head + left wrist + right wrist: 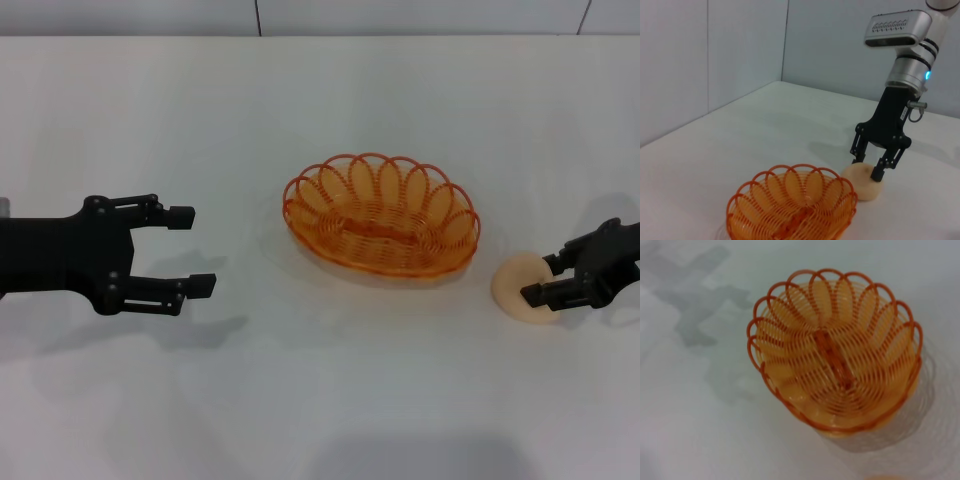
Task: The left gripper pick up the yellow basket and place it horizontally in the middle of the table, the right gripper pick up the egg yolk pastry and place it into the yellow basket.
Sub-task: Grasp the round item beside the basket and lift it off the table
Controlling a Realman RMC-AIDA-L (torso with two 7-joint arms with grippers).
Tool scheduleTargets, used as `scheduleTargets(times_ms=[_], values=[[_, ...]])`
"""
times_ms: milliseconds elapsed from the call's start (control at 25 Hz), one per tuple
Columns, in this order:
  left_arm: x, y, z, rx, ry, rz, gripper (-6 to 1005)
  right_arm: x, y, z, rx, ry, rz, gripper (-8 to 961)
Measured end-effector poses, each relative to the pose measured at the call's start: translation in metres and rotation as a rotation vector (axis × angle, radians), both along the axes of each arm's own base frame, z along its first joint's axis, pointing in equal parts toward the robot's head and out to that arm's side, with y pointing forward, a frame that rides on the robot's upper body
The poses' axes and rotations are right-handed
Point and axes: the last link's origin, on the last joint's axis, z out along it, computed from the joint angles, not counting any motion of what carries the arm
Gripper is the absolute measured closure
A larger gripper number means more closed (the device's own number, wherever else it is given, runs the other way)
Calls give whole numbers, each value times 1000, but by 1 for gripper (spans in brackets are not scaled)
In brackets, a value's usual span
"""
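The yellow basket (380, 215) lies lengthwise across the middle of the white table (320, 400); it is empty and also shows in the left wrist view (792, 210) and the right wrist view (835, 350). The egg yolk pastry (512, 290) rests on the table just right of the basket, also in the left wrist view (862, 184). My right gripper (542, 278) is low over the pastry, open, with its fingers straddling its top (866, 169). My left gripper (195, 250) is open and empty, well left of the basket.
The table's far edge meets a grey wall (300, 15). Bare tabletop lies in front of the basket and between it and the left gripper.
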Motion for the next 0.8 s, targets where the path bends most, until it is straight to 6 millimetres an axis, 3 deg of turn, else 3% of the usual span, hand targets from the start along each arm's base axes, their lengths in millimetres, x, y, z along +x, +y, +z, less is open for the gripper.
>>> scheduleTargets(times_ms=[280,600,800], values=[[2,2,-1,-2,3,-14,146,-1,1,0,-1,8,-11,571],[1,1,-2,-2,4,-10,146,-3,5,8,30,16,-1,714],[-1,0,-3,4,8,-9,146,-8,11,30,93,22,33,758]])
